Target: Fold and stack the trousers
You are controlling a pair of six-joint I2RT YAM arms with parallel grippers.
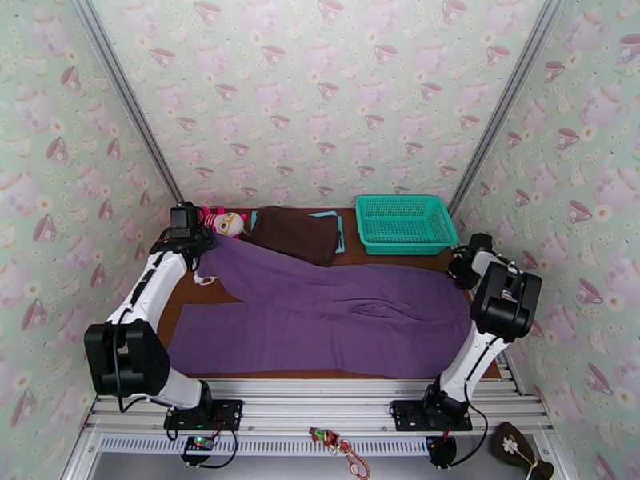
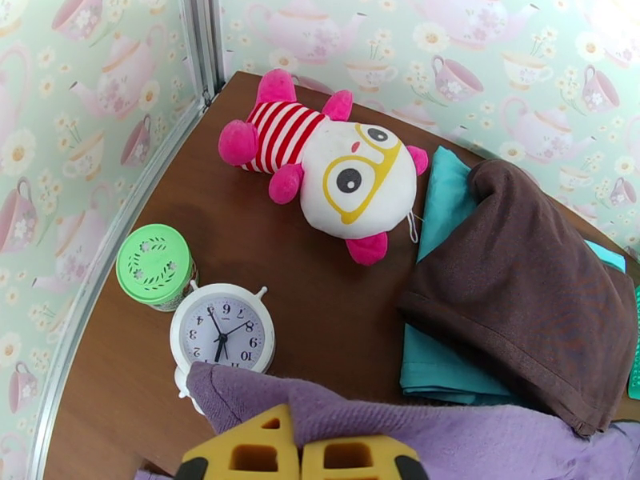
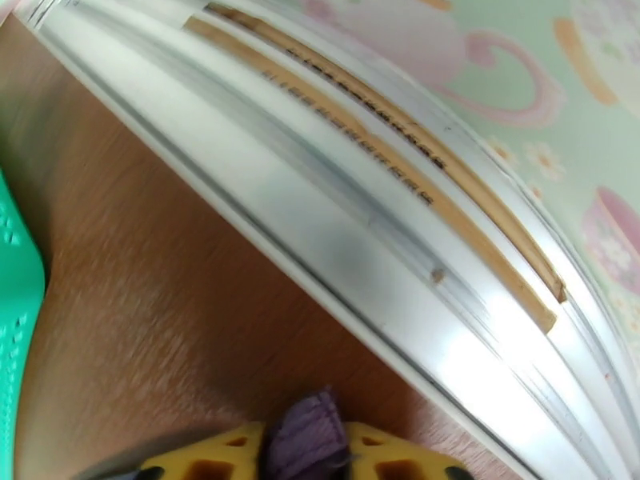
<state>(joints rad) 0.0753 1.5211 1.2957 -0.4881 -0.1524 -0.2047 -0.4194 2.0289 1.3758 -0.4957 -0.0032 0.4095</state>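
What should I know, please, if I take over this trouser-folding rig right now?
Left gripper: shut on the end of the far leg of the trousers, at the far left of the table.
Right gripper: shut on a pinch of the trousers at their far right corner, near the teal basket.
Trousers: spread across the table, legs pointing left, unfolded.
Done: both grips taken.
Left: fold, then stack, probably on the dark brown garment.
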